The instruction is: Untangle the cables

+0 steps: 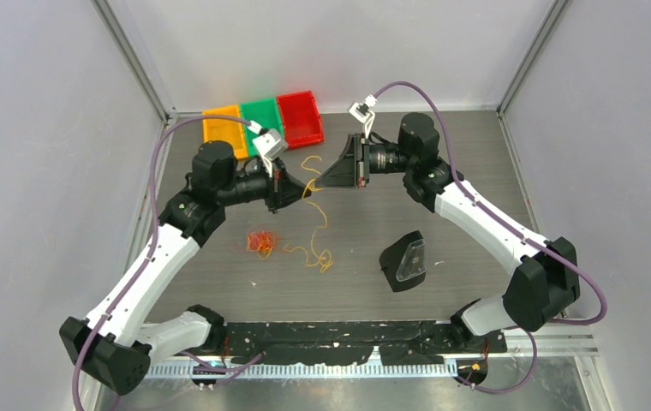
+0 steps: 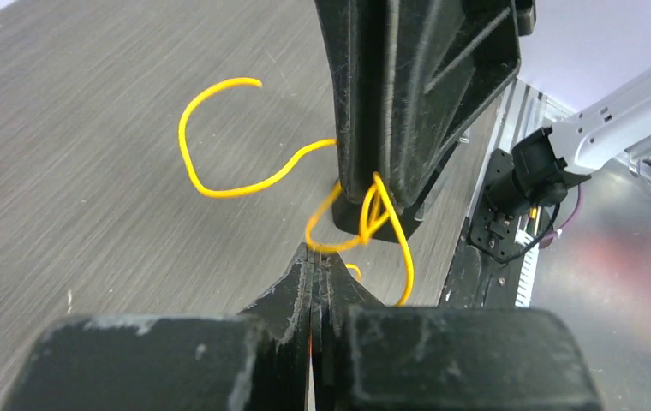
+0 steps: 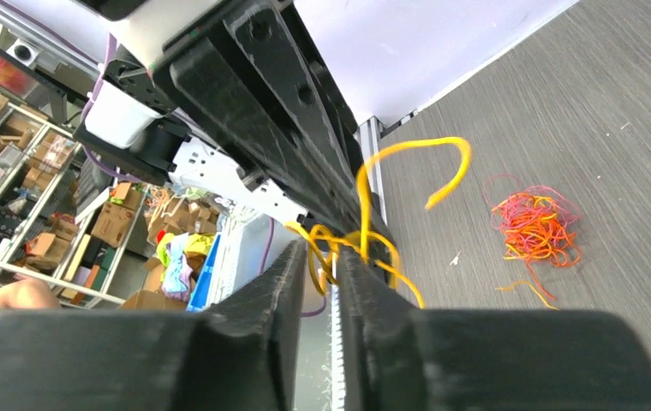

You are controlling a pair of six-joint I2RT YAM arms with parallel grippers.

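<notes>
Pinching shut w/ no gap showing btwn its jaws, the left gripper (image 2: 314,253) has the yellow cable (image 2: 219,188) clamped right at its tips. The right gripper (image 3: 322,267) faces it almost nose to nose. Its jaws stand a sliver apart w/ yellow strands filling the slot, and are opening to let go of the same cable.

Between the two tips sits the knot (image 2: 365,214), a few loops crossing tightly and held up off the table (image 1: 459,163), beyond the orange-red bundle (image 1: 260,242) and to its right. From the knot one free end curls away in the air; the rest drops and lies in loose bends just right of that bundle, apart from it.

Handling, as a guess: the cable looks thin, very light and limp – but springy enough to hold its curls, so loops may snap back when let go. Probably slick-coated, so a short pinch could slip. Best hold is close to the knot on either side, on single strands, not on the crossing itself – pulling there would likely tighten it.
</notes>
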